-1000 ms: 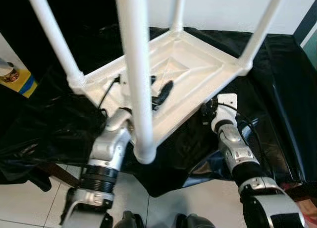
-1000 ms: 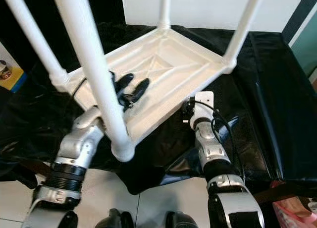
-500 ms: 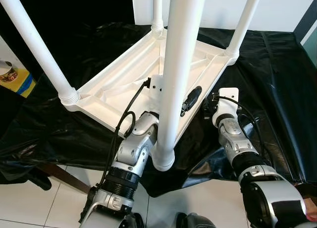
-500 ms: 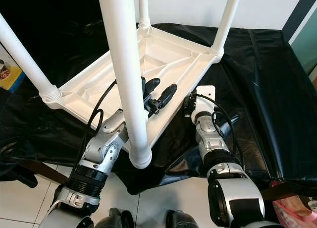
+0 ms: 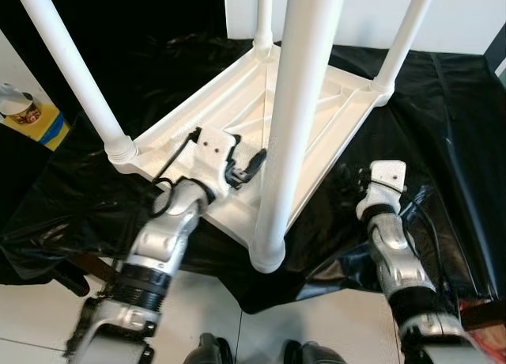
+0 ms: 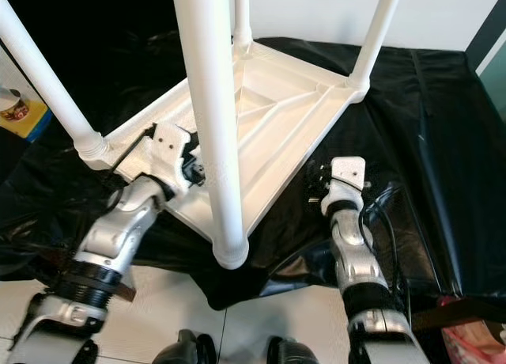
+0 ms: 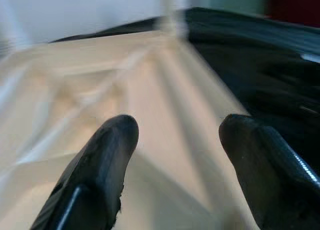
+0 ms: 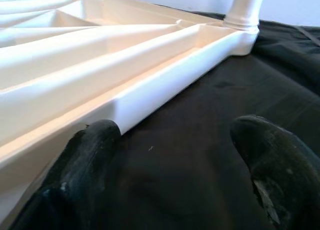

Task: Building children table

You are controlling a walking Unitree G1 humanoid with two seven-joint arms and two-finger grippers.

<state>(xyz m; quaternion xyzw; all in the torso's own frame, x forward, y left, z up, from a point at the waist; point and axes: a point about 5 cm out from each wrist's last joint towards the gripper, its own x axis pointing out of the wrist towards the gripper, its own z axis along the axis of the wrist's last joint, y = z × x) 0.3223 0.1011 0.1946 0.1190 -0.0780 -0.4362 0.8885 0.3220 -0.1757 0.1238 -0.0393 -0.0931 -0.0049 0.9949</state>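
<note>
A white plastic children's table (image 5: 237, 115) lies upside down on a black sheet (image 5: 443, 127), its legs pointing up. The nearest leg (image 5: 294, 127) rises right before me. My left gripper (image 5: 251, 164) hovers over the ribbed underside just left of that leg, open with nothing between its fingers (image 7: 107, 155). My right gripper (image 8: 175, 140) rests low over the black sheet beside the table's right rim (image 8: 165, 75), open and empty. One of its fingertips (image 8: 92, 150) sits close under that rim.
The other legs (image 5: 75, 71) (image 5: 403, 39) stand up at the left, far and right corners. A yellow and blue box (image 5: 32, 119) stands at the left. White floor tiles (image 5: 47, 316) lie in front of the sheet's near edge.
My left arm has swung from behind the near leg out to its left. The right gripper has drawn back a little from the table's rim. The whole view has shifted slightly.
</note>
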